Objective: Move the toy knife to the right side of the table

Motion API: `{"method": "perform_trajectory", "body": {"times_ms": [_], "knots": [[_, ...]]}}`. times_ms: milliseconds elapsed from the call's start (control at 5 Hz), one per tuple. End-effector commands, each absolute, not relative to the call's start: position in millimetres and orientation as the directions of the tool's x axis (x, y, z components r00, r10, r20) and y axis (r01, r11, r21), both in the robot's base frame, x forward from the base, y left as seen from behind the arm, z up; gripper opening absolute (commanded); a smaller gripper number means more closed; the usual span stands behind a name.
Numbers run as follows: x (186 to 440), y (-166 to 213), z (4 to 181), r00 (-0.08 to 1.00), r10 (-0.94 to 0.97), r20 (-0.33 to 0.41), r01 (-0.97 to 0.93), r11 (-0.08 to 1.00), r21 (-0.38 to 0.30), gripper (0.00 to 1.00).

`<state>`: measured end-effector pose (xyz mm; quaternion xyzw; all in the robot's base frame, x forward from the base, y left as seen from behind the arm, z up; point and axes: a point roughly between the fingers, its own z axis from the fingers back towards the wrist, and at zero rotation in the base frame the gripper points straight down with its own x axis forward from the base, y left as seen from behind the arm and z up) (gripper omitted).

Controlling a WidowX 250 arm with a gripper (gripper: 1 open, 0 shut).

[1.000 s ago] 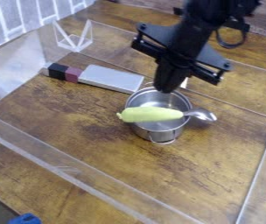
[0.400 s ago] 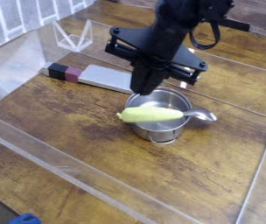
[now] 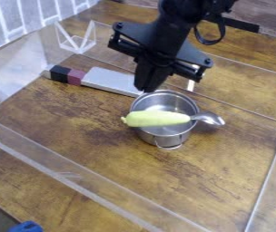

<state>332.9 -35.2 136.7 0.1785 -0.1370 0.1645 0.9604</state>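
Note:
The toy knife (image 3: 102, 80) lies flat on the left half of the table (image 3: 213, 186), its grey blade pointing right and its black-and-pink handle (image 3: 65, 73) to the left. My gripper (image 3: 149, 85) hangs from the black arm, pointing down, just above the blade's right end and next to the pot's rim. Its fingers are shut, with nothing held between them. The blade's right tip is partly hidden behind the fingers.
A small steel pot (image 3: 171, 136) stands mid-table with a spoon across its top, its yellow-green handle to the left and its metal bowl to the right. Low clear acrylic walls (image 3: 55, 165) edge the table. A clear stand (image 3: 75, 38) sits back left.
The arm has shifted left in the picture, from over the pot to the right end of the knife's blade. The knife, pot and spoon have not moved.

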Motion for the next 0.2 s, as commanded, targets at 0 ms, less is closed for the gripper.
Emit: {"method": "perform_trajectory", "body": {"times_ms": [0], "knots": [[329.0, -40.9, 156.6, 0.904, 0.193, 0.382, -0.309, 0.911, 0.272, 0.0]]}}
